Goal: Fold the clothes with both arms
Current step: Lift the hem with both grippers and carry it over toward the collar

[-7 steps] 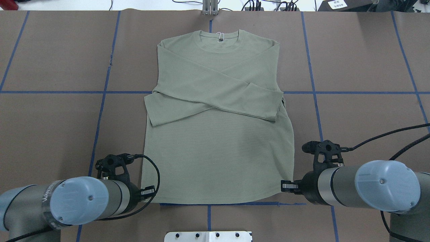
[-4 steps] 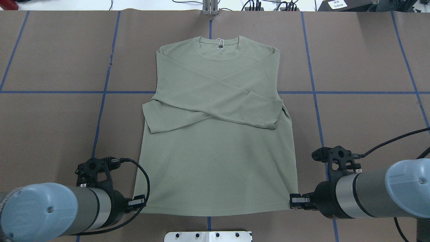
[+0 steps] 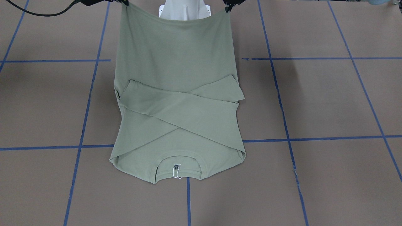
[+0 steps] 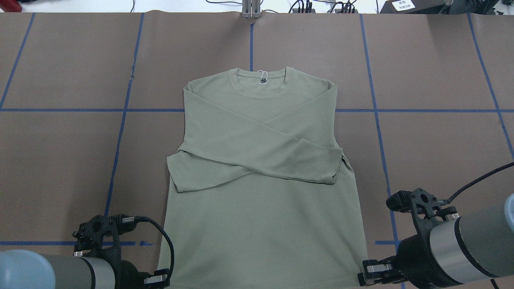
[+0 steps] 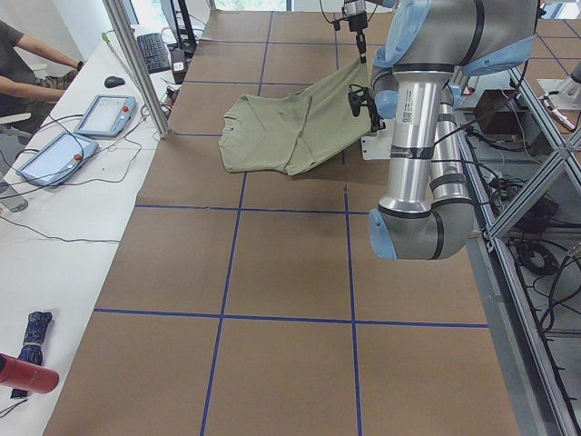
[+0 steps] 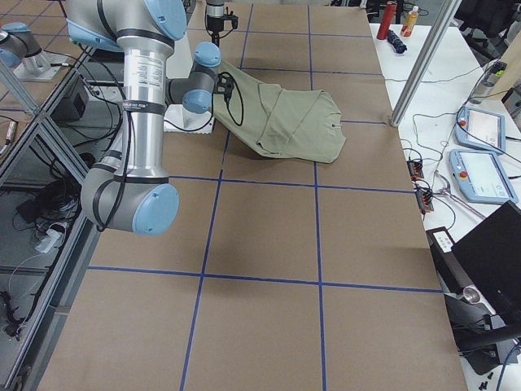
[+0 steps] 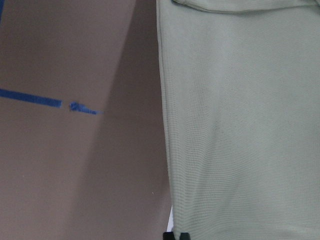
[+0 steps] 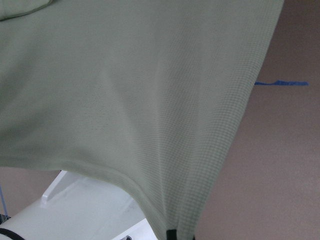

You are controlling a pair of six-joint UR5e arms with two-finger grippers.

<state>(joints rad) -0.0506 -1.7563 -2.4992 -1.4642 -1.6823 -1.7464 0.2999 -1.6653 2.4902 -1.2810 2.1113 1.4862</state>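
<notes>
Sage-green shirt in the centre of the overhead frame, collar at the top, flat on the brown surface, sleeves crossed over the chest. Hem raised off the surface at the bottom edge, sagging between the corners. Wide bare surface left, right and above. At bottom left the left tool is pinched closed on one hem corner, at bottom right the right tool is clamped on the other
</notes>
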